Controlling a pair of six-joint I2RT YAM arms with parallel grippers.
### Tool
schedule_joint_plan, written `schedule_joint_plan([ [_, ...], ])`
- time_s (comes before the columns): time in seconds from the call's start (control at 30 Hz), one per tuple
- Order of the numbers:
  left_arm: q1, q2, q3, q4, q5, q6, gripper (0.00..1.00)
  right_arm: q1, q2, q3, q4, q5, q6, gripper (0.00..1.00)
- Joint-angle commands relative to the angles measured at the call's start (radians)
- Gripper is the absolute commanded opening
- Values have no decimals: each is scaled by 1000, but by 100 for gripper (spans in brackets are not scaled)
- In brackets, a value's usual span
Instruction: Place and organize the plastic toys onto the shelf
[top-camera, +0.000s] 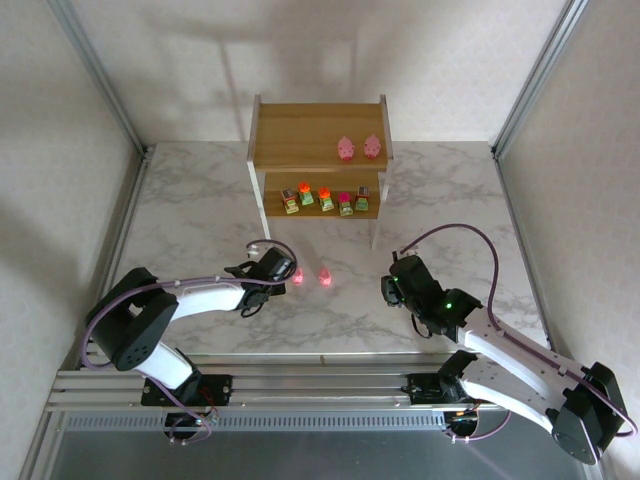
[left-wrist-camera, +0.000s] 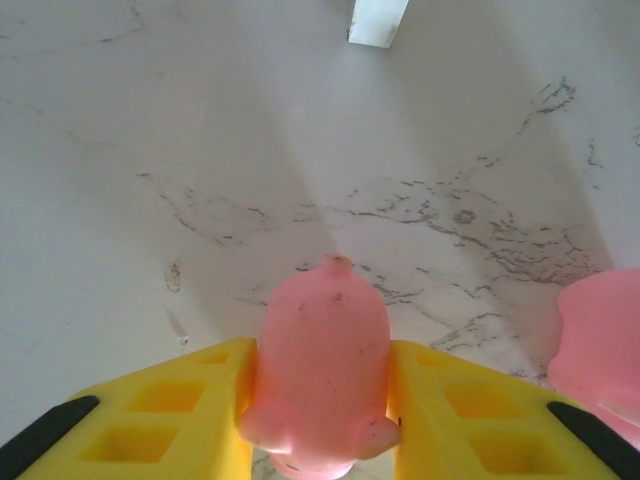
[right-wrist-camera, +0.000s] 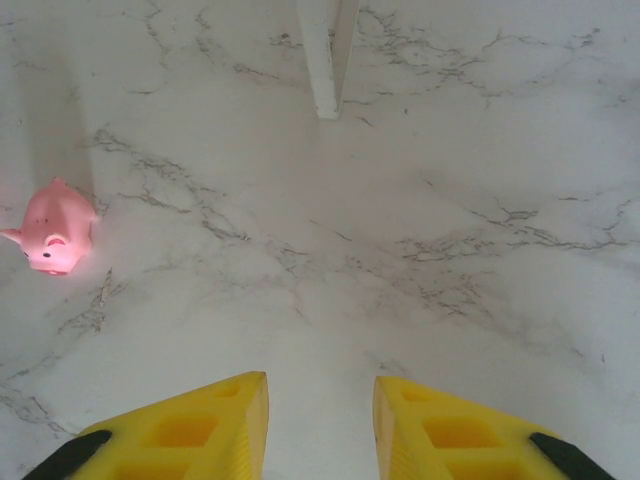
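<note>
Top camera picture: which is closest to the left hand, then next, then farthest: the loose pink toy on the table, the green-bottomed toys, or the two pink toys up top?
1. Loose pink toy, on the table just right of the left hand.
2. Green-bottomed toys, on the lower shelf.
3. Two pink toys, on the top shelf.

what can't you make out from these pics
- Top view: five blocky toys on the shelf's lower tier, too small to tell shapes.
- Left wrist: held pink toy, cut by the bottom edge between the fingers of the left gripper; contact with the table unclear.
- Left wrist: second pink toy, cut by the right edge.
- Right wrist: shelf leg, cut by the top edge.
</note>
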Motion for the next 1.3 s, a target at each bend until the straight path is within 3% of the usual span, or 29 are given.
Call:
schedule_joint_plan([
  [0.0, 3, -1, 31, -54, -30, 3, 34, -5, -14, -14, 11, 6, 8, 33],
  [0.33, -82, -127, 102, -184, -159, 9, 32, -5, -14, -16, 13, 9, 8, 32],
  [0.8, -179, -178, 362, -391, -251, 18, 29, -5, -46, -26, 11, 15, 11, 32],
  [1.27, -222, -94, 843, -576, -254, 105, 28, -5, -51, -29, 12, 16, 10, 32],
])
